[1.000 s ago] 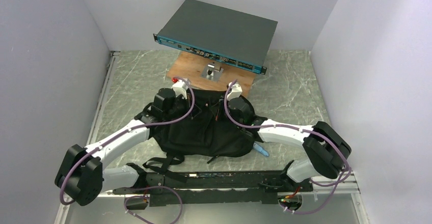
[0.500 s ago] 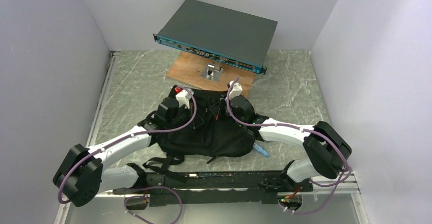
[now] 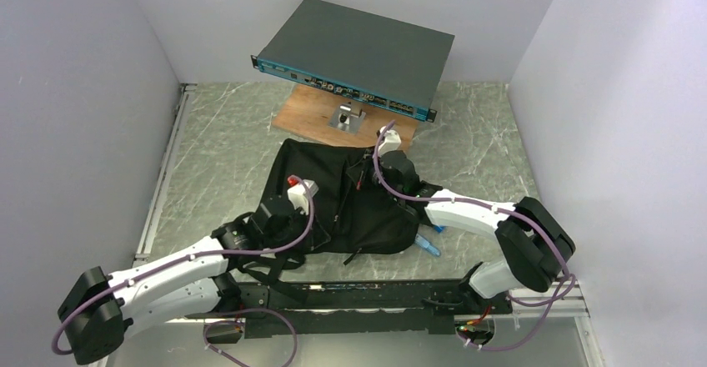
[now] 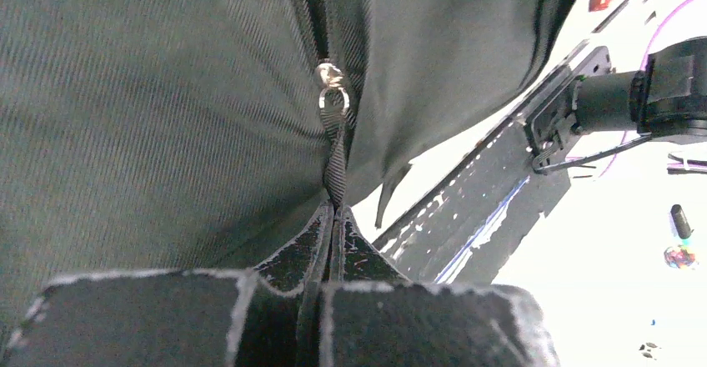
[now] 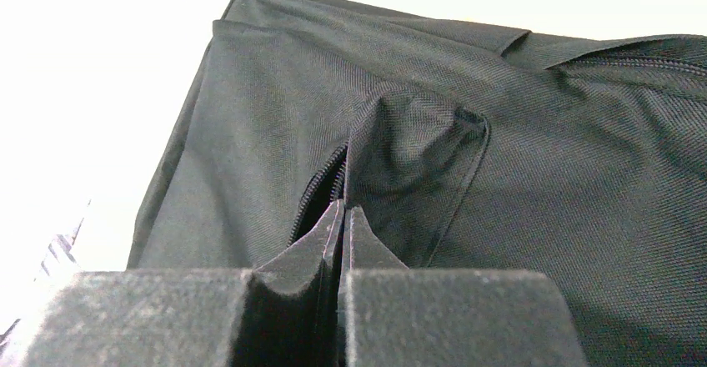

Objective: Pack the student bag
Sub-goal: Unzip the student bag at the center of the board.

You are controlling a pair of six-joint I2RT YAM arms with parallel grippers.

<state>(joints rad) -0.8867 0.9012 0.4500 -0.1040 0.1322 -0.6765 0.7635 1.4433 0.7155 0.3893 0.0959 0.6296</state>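
The student bag (image 3: 333, 196) is a black fabric backpack lying flat mid-table. My left gripper (image 3: 292, 217) is over its near left part. In the left wrist view it (image 4: 336, 213) is shut on the black zipper pull strap (image 4: 336, 163), which hangs from a metal slider (image 4: 331, 79) on the bag's zipper line. My right gripper (image 3: 379, 171) is at the bag's far right part. In the right wrist view it (image 5: 343, 208) is shut on a raised fold of bag fabric (image 5: 400, 133) beside a partly open zipper (image 5: 321, 188).
A flat dark grey rack device (image 3: 354, 54) with a teal front stands raised on a wooden board (image 3: 304, 117) at the back. A blue object (image 3: 427, 243) lies by the bag's near right corner. The arms' black base rail (image 3: 375, 292) runs along the near edge. Grey walls stand on both sides.
My left gripper has drawn back from the bag's far edge toward the near edge, holding the zipper pull. The bag now lies flatter and longer. My right gripper shifted slightly farther away.
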